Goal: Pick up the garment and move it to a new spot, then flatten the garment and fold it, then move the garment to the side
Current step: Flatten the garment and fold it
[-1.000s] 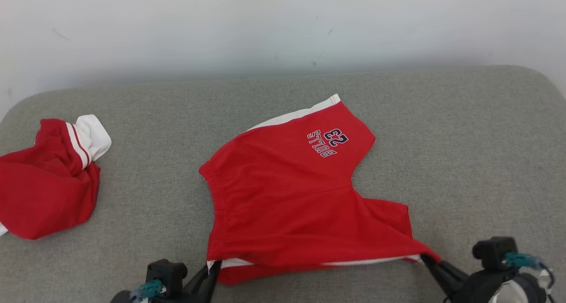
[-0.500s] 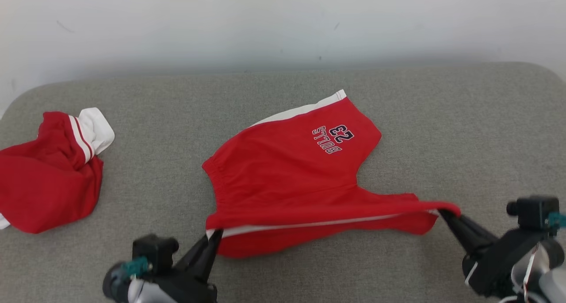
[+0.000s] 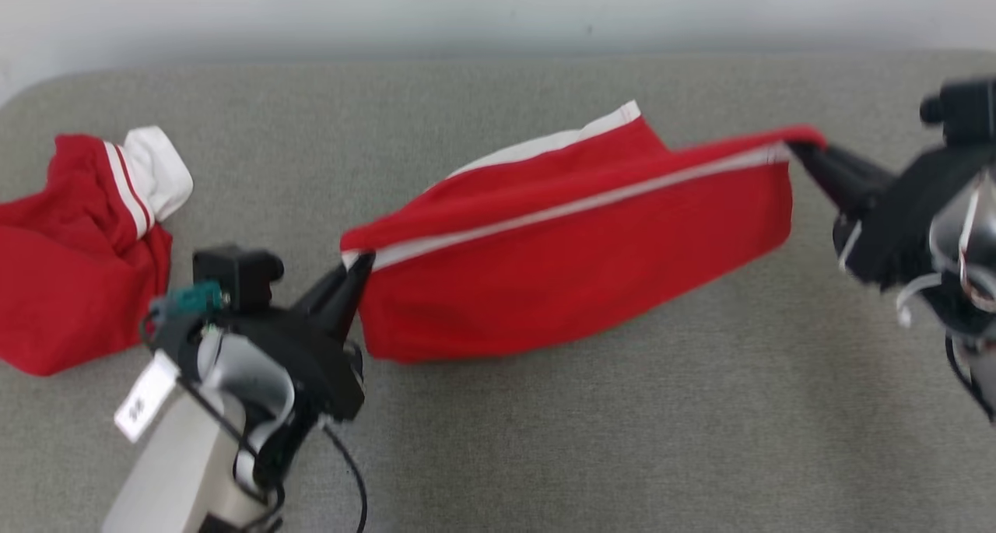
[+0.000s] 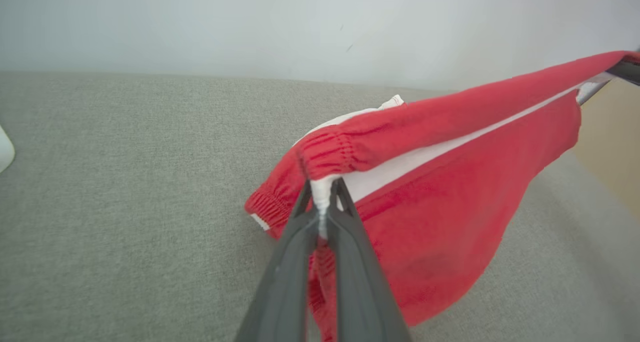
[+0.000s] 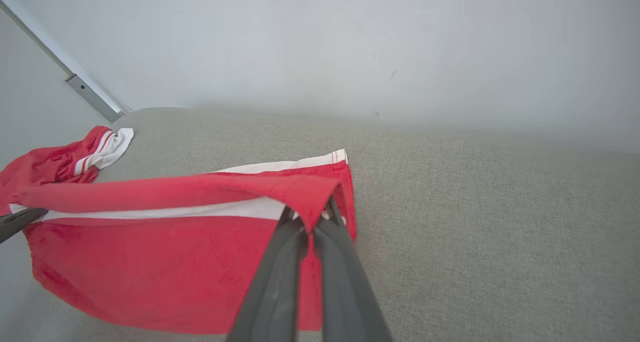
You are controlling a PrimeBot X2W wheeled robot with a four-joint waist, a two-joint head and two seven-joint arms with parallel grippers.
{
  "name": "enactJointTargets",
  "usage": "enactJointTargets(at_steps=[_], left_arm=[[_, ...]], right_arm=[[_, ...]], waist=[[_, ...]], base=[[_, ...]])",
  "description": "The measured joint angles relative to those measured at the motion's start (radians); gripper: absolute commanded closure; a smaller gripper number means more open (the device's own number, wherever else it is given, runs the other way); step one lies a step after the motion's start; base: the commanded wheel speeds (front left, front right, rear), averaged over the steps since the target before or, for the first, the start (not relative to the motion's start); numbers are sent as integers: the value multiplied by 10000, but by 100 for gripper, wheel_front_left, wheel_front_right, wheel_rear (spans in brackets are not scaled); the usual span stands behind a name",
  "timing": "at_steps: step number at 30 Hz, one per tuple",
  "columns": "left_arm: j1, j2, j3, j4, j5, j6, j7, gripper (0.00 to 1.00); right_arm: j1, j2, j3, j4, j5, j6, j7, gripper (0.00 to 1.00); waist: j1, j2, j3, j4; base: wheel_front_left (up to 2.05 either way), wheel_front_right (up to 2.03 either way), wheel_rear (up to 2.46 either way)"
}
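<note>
Grey padded worktop (image 3: 545, 440), pale wall (image 3: 467, 4) behind. Two red items: the garment (image 3: 576, 268), partly lifted at centre, is stretched between the left gripper (image 3: 359, 264), clamped at 8 o'clock, and the right gripper (image 3: 797, 150), clamped at 2 o'clock. A crumpled spare (image 3: 70, 268) lies apart at 9 o'clock.

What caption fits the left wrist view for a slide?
Left claw pinches the red shorts near the waistband, holding them stretched over the grey cushion.
</note>
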Motion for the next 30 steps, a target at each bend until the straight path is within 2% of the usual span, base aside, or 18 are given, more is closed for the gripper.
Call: enactJointTargets(at_steps=[6,12,26,28,29,30], left_arm=[[-1171,-324,-19,748,-224,-8,322,100],[-2011,-487,-38,1379,-508,-10,430,100],[-3222,-876,-299,2725,-700,-10,267,100],[-3285,-913,-376,2884,-729,-10,167,50],[-3314,-920,-426,2943,-732,-10,146,0],[-3366,-934,-433,3003,-759,-10,46,0]], right_arm=[[-1714,499,320,1509,-173,2,602,100],[-3060,961,466,2769,-487,4,671,100],[-4488,1632,1068,4884,-1327,19,86,100],[-4549,1699,1160,5179,-1407,61,-44,100],[-4585,1730,1177,5315,-1417,63,-132,64],[-4618,1741,1221,5428,-1459,63,-217,10]], waist=[[0,1,668,227],[0,1,1304,510],[-1,1,2362,992],[0,1,2429,1043],[-1,1,2452,1061],[-1,1,2469,1073]], base=[[0,0,0],[0,0,0],[0,0,0],[0,0,0],[0,0,0],[0,0,0]])
